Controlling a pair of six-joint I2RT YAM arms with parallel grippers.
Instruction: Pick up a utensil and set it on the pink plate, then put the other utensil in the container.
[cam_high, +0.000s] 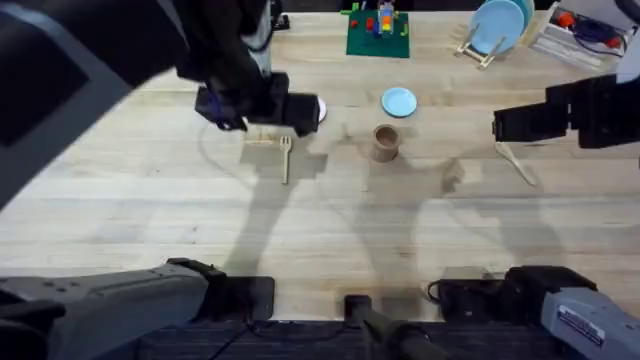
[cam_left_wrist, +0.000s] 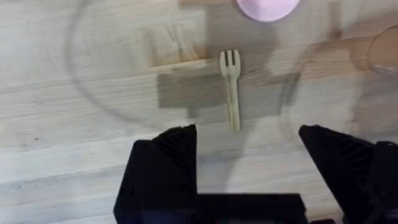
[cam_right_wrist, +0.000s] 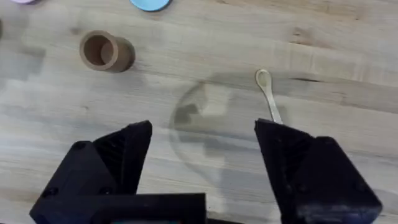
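Observation:
The utensil, a pale wooden fork (cam_high: 285, 156) (cam_left_wrist: 231, 87), lies flat on the table with its tines toward the pink plate (cam_left_wrist: 267, 7) (cam_high: 319, 110). My left gripper (cam_high: 268, 110) (cam_left_wrist: 249, 140) hovers open just over the fork's handle end, holding nothing. The other utensil, a wooden spoon (cam_high: 517, 163) (cam_right_wrist: 268, 93), lies to the right. My right gripper (cam_high: 512, 126) (cam_right_wrist: 202, 137) is open above and beside it, holding nothing. The brown container (cam_high: 386, 142) (cam_right_wrist: 106, 51) stands upright in the middle.
A small light-blue plate (cam_high: 399, 101) (cam_right_wrist: 151, 4) lies just behind the container. At the back are a green baseplate with bricks (cam_high: 377, 35) and a larger blue plate on a wooden rack (cam_high: 497, 28). Bare wood stretches across the near half of the table.

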